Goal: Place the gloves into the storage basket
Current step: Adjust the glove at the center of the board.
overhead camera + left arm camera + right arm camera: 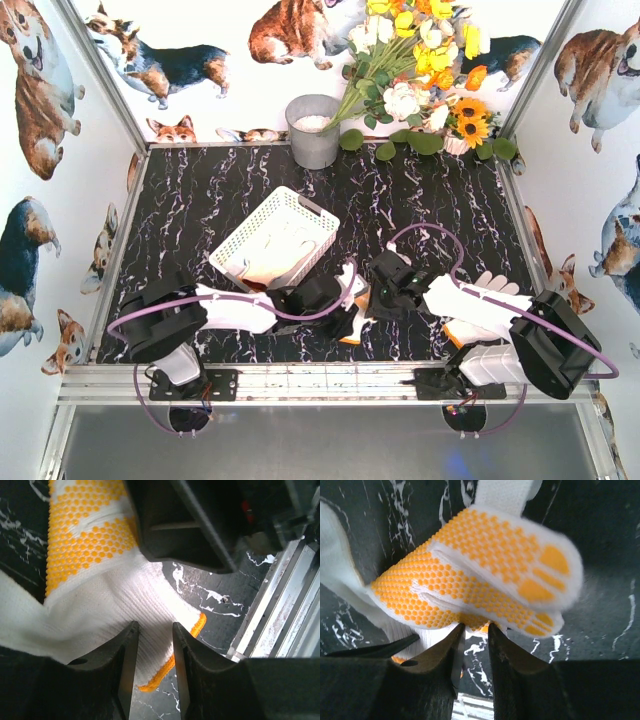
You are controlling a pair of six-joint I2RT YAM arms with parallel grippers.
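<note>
A cream-white glove with orange grip dots and an orange cuff hem (348, 277) hangs between my two grippers near the table's front middle. My left gripper (345, 315) is closed narrowly on its cuff (100, 595), with the jaws (152, 625) on either side of the ribbed cloth. My right gripper (378, 292) is closing at the edge of the folded dotted part, away from the fingertips. The white lattice storage basket (300, 203) lies tilted to the upper left, with cream-white gloves (275, 250) inside. Another white glove (497, 283) lies partly under my right arm.
A grey metal bucket (313, 130) and a bunch of artificial flowers (420, 70) stand at the back. The aluminium front rail (300, 380) is close below the grippers. The two grippers nearly touch each other. Walls enclose the table on the left, right and back.
</note>
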